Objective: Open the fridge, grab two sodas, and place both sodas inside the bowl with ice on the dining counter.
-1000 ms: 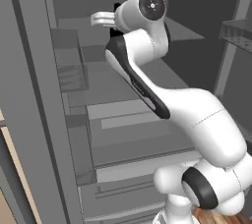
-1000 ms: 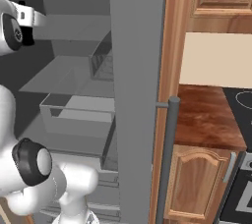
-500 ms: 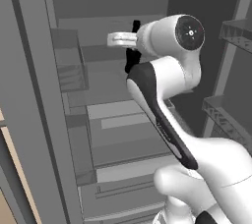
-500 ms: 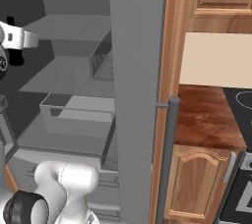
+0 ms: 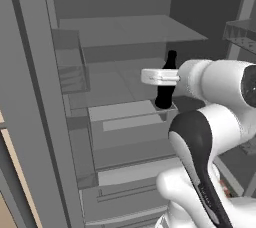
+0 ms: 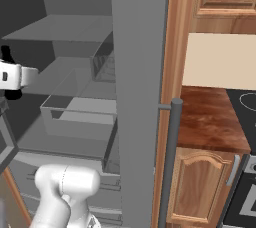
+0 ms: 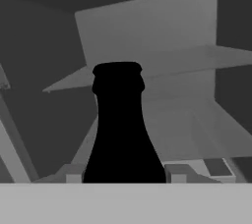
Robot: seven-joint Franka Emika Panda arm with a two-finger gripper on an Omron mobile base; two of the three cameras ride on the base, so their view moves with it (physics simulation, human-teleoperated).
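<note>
Left base view: the grey fridge (image 5: 120, 37) stands open, its grey shelves and drawers in plain sight. A slim black cola bottle (image 5: 166, 88) is held upright in the air in front of the shelves, its base level with the front lip of the upper drawer. The white arm rises from the lower right and bends toward it. The white hand of the pincer (image 5: 161, 76) crosses the bottle at about its shoulder, so that the neck rises above the hand and the lower body shows below it.

Hand view: the bottle (image 7: 120, 129) stands tall and dark in the centre, very near the camera, cap uppermost. A grey finger tip (image 7: 74, 173) shows on one side of its body and a second on the other, both close against it. The pincer is closed about the bottle, grasping it by the body. Behind it lie a grey shelf and the fridge's back wall.

Right base view: the open fridge door (image 6: 140, 97) stands edge-on in the middle, with its long bar handle (image 6: 170, 162) facing the camera. At the right sit a wooden cabinet (image 6: 202, 187) and a reddish-brown bench (image 6: 210, 119).
</note>
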